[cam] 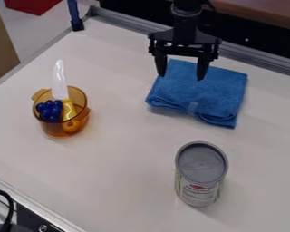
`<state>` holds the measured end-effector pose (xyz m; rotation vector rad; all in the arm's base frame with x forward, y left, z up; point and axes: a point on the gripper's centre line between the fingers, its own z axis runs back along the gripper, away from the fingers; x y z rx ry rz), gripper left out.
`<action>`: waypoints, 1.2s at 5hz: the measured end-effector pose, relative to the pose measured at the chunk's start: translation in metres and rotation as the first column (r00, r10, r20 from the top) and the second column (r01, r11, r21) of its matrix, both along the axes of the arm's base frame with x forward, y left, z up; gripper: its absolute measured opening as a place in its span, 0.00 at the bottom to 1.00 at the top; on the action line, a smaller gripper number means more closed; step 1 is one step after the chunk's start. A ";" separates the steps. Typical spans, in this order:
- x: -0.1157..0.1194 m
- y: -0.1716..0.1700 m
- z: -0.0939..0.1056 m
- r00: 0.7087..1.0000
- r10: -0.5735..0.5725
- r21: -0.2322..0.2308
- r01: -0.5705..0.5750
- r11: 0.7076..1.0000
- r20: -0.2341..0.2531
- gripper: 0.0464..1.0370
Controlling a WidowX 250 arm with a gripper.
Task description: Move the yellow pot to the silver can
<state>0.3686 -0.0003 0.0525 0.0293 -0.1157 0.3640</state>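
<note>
On the left of the white table (123, 167), well apart from the gripper (181, 77), stands the yellow pot (53, 129), with the silver can (199, 181) toward the lower right. Above the blue cloth (223, 90), the gripper hangs with fingers spread wide, holding nothing
</note>
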 end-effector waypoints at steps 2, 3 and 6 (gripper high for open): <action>-0.024 0.017 -0.019 0.996 0.084 0.025 -0.084 0.996 -0.017 0.96; -0.038 0.046 -0.012 0.991 0.133 0.046 -0.133 0.990 0.006 0.96; -0.066 0.127 -0.004 0.928 0.354 0.062 -0.363 0.930 0.118 0.96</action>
